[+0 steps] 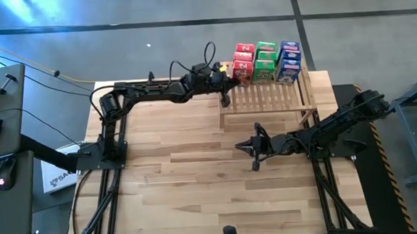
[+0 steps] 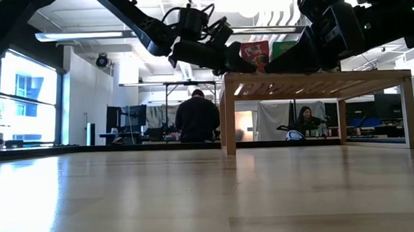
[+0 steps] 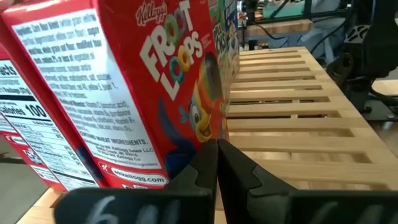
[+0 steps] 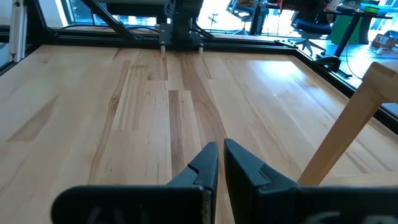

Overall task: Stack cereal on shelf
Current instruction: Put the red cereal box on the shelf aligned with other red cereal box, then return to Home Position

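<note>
Cereal boxes [image 1: 267, 62], red, green and blue, stand in rows at the far edge of the shelf [image 1: 269, 96]. Left pincer [image 1: 225, 100] closed and empty at the shelf's left end, just beside the red boxes. Right pincer [image 1: 253, 149] closed and empty over the surface [image 1: 183, 184], in front of the shelf.

The high view looks straight down on the whole table [image 1: 197, 168]. The low view sits at tabletop level, facing the shelf [image 2: 317, 80] (also seen from above) and the room behind. Each wrist view looks forward, close over its arm's own fingers.
</note>
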`<action>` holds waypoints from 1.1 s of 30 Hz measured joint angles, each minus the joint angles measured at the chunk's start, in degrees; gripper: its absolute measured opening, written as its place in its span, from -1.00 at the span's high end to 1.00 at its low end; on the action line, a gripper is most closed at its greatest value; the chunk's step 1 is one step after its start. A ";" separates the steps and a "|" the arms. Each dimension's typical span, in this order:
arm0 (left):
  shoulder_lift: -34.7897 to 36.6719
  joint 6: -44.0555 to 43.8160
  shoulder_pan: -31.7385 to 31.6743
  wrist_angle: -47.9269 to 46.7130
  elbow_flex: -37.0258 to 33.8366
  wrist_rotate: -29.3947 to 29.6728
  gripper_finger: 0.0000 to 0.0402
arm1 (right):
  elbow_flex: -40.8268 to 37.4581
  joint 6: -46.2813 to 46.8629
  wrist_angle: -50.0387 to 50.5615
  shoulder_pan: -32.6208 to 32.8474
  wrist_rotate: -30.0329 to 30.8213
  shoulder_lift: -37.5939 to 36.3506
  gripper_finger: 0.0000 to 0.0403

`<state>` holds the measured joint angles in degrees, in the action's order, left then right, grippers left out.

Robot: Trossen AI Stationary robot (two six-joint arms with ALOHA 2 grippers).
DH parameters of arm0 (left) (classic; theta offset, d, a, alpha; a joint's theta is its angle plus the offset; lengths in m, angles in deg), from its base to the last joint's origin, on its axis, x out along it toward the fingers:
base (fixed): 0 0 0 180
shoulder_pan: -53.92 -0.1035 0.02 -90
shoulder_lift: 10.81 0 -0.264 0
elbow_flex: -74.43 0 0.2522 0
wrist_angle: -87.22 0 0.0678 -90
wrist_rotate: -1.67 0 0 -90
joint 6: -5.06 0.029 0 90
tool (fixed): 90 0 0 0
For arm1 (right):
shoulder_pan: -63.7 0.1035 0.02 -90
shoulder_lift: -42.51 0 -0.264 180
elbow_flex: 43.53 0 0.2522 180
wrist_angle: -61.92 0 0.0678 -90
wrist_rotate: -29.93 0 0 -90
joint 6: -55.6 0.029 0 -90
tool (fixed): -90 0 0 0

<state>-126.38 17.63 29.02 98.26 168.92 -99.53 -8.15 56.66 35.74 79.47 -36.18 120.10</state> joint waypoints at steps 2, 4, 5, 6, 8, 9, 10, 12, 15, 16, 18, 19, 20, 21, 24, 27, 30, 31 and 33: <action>0.00 -0.37 -0.16 -0.01 0.00 -0.01 1.00 | 0.00 0.00 0.02 -0.02 -0.01 0.00 0.92; 0.00 -0.43 -0.20 -0.09 0.00 0.01 1.00 | 0.00 0.00 0.02 -0.02 -0.06 0.00 0.92; 0.00 -0.41 -0.20 -0.09 0.00 0.01 1.00 | 0.00 0.00 0.03 0.00 -0.08 0.00 0.92; 0.07 -0.40 -0.14 -0.14 0.00 -0.01 1.00 | 0.00 0.00 0.04 -0.02 -0.10 0.00 0.92; 0.27 -0.12 0.13 -0.29 0.00 -0.01 1.00 | 0.00 0.00 0.12 -0.02 -0.09 0.00 0.92; 0.52 0.12 0.28 -0.26 -0.04 -0.04 1.00 | 0.00 0.00 0.33 0.00 -0.08 0.00 0.92; 1.27 0.16 0.32 -0.46 -0.57 -0.13 1.00 | 0.00 0.00 0.80 0.00 -0.12 0.00 0.92; 3.07 0.55 0.48 1.34 -2.57 -0.34 1.00 | 0.00 -0.01 2.29 0.00 -0.10 0.00 0.92; 6.80 0.55 0.75 5.21 -8.72 -0.52 1.00 | 0.00 0.03 2.79 0.00 -0.42 0.00 0.92; 8.00 0.57 0.87 7.16 -11.05 -0.52 1.00 | 0.00 0.04 2.57 0.00 -0.60 0.00 0.92; 11.49 0.06 1.19 9.88 -16.23 -0.52 1.00 | 0.00 -0.46 1.56 0.00 -1.61 0.00 0.92; 13.45 -0.11 1.20 10.65 -18.71 -0.54 1.00 | 0.00 -1.13 0.64 0.00 -1.81 0.00 0.92; 15.26 -0.23 1.22 11.86 -20.91 -0.56 1.00 | 0.00 -1.38 -0.09 0.00 -2.14 0.00 0.92; 17.43 -0.30 1.27 11.82 -23.49 -0.57 1.00 | 0.00 -1.51 -0.65 0.00 -2.71 -0.09 0.92; 23.50 -0.34 1.38 10.82 -30.28 -0.69 1.00 | 0.00 -2.72 -1.36 0.00 -4.76 -1.74 0.92; 30.12 -0.64 1.48 10.76 -36.28 -0.71 1.00 | 0.00 -5.41 0.44 0.02 -5.32 -5.31 0.92; 36.69 -1.99 1.46 9.76 -41.66 -1.08 1.00 | 0.00 -7.81 5.16 0.02 -5.28 -11.05 0.92; 38.73 -2.52 1.46 9.21 -43.18 -1.43 1.00 | 0.00 -8.54 6.94 0.02 -5.27 -13.25 0.92; 42.76 -3.46 1.46 8.01 -46.04 -2.17 1.00 | 0.00 -9.87 11.09 0.02 -5.02 -18.01 0.92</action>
<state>-83.62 14.16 30.48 106.27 122.88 -101.70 -8.15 46.79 46.83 79.49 -41.20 102.09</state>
